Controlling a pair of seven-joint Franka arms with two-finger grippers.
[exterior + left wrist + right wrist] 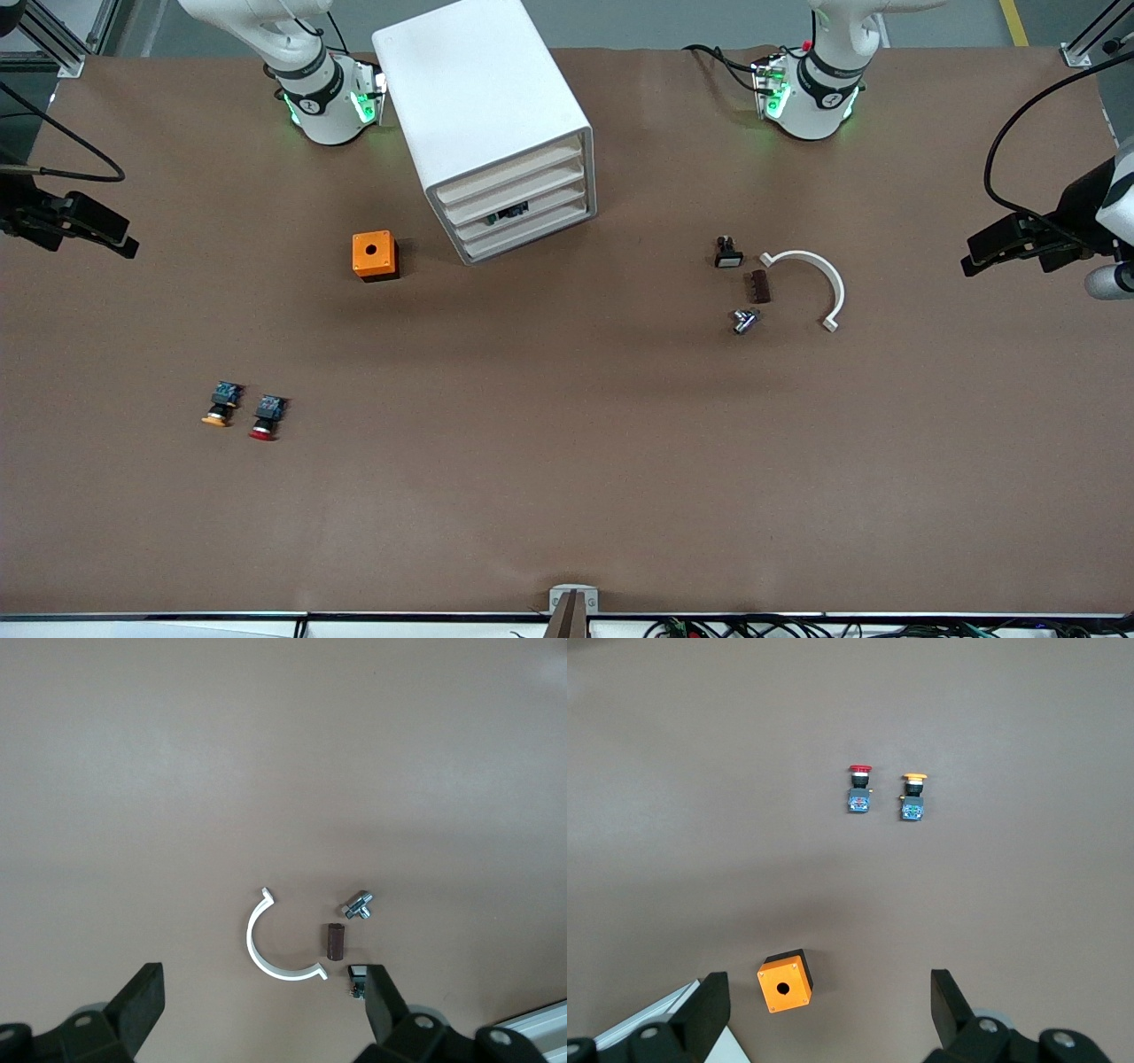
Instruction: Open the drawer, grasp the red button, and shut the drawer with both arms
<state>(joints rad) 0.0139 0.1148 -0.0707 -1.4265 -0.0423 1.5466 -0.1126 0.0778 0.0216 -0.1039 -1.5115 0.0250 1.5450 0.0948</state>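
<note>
The white cabinet stands between the arm bases. Its four cream drawer fronts are all shut, and a dark part shows at one front. The red-capped button lies on the table toward the right arm's end, nearer the front camera than the cabinet; it also shows in the right wrist view. My right gripper is open and empty, high over the table by the orange cube, and shows in the front view. My left gripper is open and empty, high over the small parts, and shows in the front view.
A yellow-orange-capped button lies beside the red one. An orange cube with a hole sits beside the cabinet. Toward the left arm's end lie a white arc, a brown block, a metal fitting and a small black switch.
</note>
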